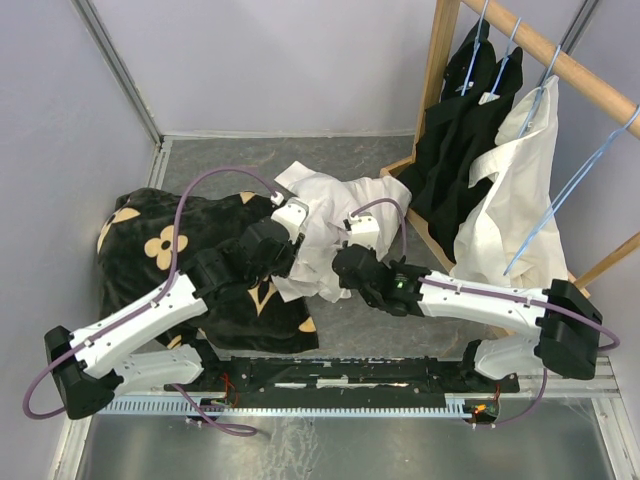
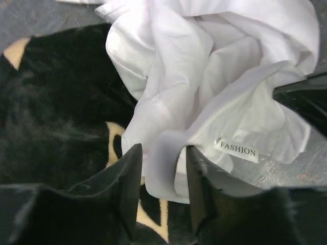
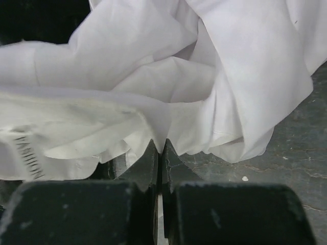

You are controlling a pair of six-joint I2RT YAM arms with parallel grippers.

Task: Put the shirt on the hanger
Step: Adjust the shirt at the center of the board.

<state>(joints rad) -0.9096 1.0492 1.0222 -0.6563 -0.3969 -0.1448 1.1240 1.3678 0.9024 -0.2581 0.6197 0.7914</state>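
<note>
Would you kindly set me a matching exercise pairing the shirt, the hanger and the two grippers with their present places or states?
Column one:
1. shirt
2. left gripper
3. right gripper
4. hanger

Column two:
A. closed on a pinch of white fabric
B. hanging from the rack
C. crumpled, partly on the black cloth
D. open, a white fold between its fingers

Pairs: 1-C, 2-D, 3-A, 4-B.
</note>
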